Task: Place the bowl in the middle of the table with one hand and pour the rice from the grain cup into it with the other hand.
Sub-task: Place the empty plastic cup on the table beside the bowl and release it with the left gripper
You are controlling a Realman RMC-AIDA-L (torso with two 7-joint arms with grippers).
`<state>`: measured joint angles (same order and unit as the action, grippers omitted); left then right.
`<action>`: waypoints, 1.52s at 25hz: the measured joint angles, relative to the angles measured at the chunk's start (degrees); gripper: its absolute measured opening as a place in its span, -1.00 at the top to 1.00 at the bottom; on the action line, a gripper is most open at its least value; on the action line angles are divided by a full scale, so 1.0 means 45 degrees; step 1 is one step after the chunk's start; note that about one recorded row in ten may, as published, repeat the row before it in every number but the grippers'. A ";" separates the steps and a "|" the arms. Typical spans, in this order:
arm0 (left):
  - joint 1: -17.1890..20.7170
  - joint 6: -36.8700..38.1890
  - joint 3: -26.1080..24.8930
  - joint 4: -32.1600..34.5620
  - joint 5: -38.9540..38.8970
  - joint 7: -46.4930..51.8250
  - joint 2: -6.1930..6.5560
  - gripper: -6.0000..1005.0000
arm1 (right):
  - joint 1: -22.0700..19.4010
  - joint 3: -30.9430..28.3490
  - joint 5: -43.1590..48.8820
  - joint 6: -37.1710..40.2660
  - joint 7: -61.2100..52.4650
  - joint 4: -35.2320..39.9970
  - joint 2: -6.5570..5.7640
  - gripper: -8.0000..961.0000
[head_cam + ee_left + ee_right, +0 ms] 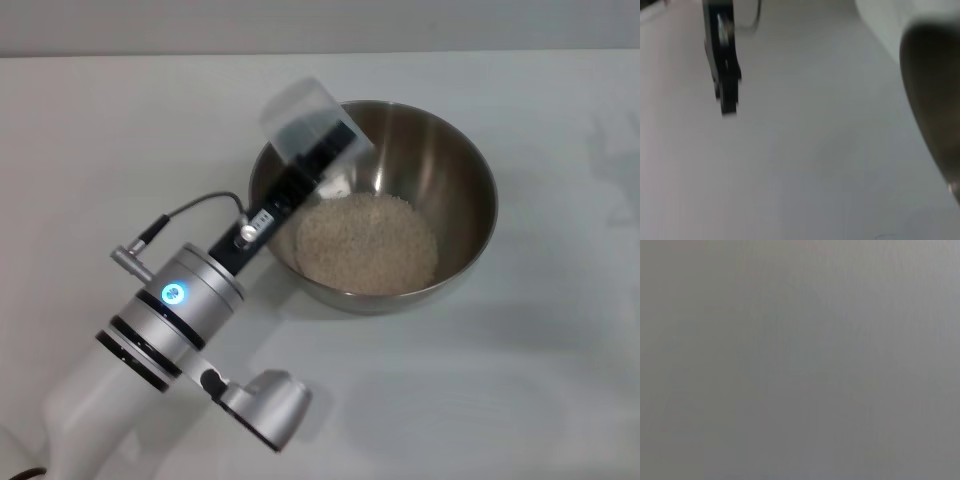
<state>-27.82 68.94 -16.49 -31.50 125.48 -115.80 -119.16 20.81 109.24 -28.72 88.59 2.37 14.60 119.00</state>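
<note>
White matte table [520, 400] fills your head view, its far edge meeting a pale wall. Toward the middle of the table, slightly nearer the far edge, you see the bowl [455, 160] standing upright, with the rice [367, 243] heaped in a loose mound on its bottom. Your left arm reaches in from the near left corner; the left gripper [318, 150] sits over the bowl's left rim, closed on the grain cup [303, 112], which is tipped so that its mouth faces down into the bowl — whether any grains are left inside it you cannot tell. A thin black cable [195, 208] loops from the wrist to the gripper body. In your left wrist view one dark finger [726, 75] shows above the bare table, and the bowl's dark outer wall curves along one side. Your right wrist view shows only a flat grey field; the right gripper appears in no view.
</note>
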 joint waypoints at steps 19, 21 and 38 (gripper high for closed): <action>0.1023 0.0308 -0.1930 -0.1132 -0.0137 0.6788 -0.0003 0.97 | 0.0113 -0.0029 -0.0016 0.0002 0.0020 -0.0012 -0.0038 0.08; 0.1148 0.0314 -0.2001 -0.1273 -0.0494 0.8444 -0.0002 0.97 | 0.0159 -0.0114 -0.0017 -0.0012 0.0020 -0.0021 -0.0038 0.08; 0.1512 -0.1258 -0.3001 -0.0820 -0.5954 1.7571 0.0049 0.97 | 0.0800 -0.0275 -0.0026 -0.0289 -0.0046 -0.0281 -0.0038 0.08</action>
<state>-21.01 63.28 -30.00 -35.19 98.69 -36.73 -118.94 24.42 108.00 -28.83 87.29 2.17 13.33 118.82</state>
